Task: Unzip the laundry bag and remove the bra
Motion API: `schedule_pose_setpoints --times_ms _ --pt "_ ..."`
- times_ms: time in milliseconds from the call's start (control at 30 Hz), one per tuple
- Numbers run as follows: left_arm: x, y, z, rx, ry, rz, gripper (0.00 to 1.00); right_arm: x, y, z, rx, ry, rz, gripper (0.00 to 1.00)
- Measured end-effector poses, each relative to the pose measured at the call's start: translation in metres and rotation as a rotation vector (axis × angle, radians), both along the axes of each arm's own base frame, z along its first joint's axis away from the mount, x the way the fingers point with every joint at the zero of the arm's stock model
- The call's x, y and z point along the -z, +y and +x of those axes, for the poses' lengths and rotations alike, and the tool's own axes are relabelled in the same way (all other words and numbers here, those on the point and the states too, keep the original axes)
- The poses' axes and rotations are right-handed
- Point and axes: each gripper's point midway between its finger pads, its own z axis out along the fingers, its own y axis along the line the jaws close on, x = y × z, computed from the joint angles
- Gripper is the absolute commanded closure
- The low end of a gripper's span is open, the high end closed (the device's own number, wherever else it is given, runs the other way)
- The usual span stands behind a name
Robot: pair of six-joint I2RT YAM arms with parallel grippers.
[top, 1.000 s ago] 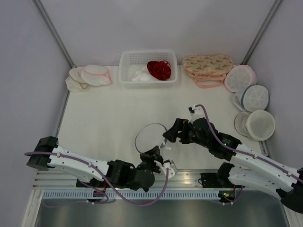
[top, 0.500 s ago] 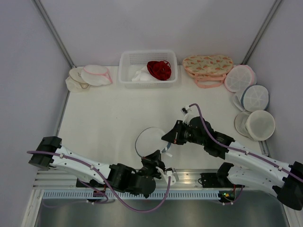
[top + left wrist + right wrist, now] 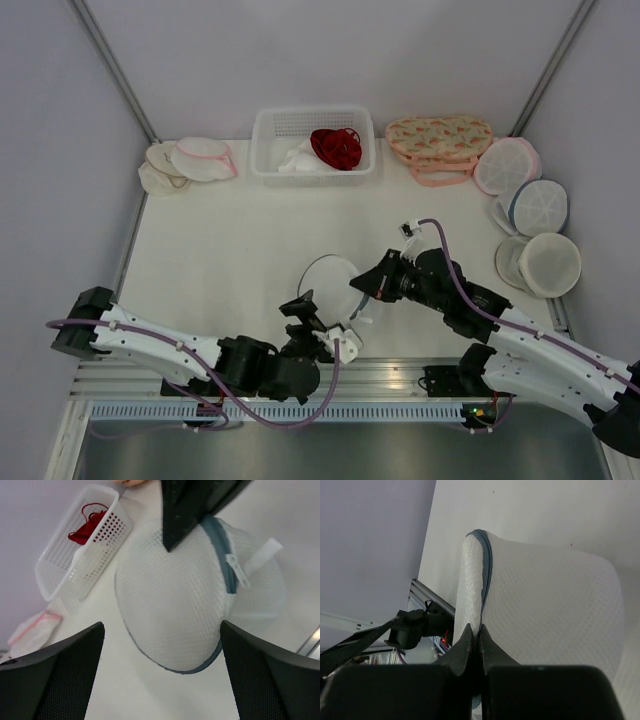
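Observation:
The laundry bag (image 3: 326, 284) is a round white mesh dome with a grey-blue zipper rim, held tilted above the table in front of the arms. My right gripper (image 3: 358, 291) is shut on its rim from the right; in the right wrist view the fingertips (image 3: 472, 636) pinch the zipper seam of the bag (image 3: 550, 610). My left gripper (image 3: 312, 322) is open just below the bag and holds nothing. In the left wrist view its gripper (image 3: 162, 680) frames the bag (image 3: 175, 605), whose zipper pull (image 3: 238, 571) hangs free. The bra is hidden.
A white basket (image 3: 265, 150) at the back holds a red garment (image 3: 336, 147) and white cloth. A flowered pouch (image 3: 438, 140) lies to its right. Round mesh bags (image 3: 538, 206) stack along the right edge, and pink-rimmed ones (image 3: 203, 157) lie at the back left.
The right gripper closed on the bag's rim, then the left gripper opened and let go. The bag has shifted slightly up and to the right.

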Motion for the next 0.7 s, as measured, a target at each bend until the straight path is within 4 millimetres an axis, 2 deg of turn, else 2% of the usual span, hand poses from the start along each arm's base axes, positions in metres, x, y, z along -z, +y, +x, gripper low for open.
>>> schedule_pose_setpoints --times_ms 167,300,433,567,633,700 --pt "-0.016 0.013 0.019 -0.124 0.178 -0.234 0.00 0.009 -0.013 0.008 0.081 -0.011 -0.019 1.00" --pt "-0.036 0.020 0.027 -0.134 0.394 -0.526 0.00 0.017 -0.028 0.008 0.150 -0.019 0.017 1.00" --pt "-0.051 0.029 0.039 -0.101 0.603 -0.846 0.00 0.015 -0.040 0.008 0.211 -0.041 0.119 1.00" --pt "-0.040 0.028 0.038 -0.041 0.829 -1.093 0.00 0.015 -0.045 0.007 0.243 -0.063 0.247 1.00" --pt "-0.023 0.016 0.031 -0.016 0.966 -1.153 0.00 0.017 -0.045 0.007 0.248 -0.068 0.307 0.99" --pt "0.003 0.004 0.025 -0.019 1.126 -1.193 0.00 0.021 -0.042 0.006 0.245 -0.060 0.361 1.00"
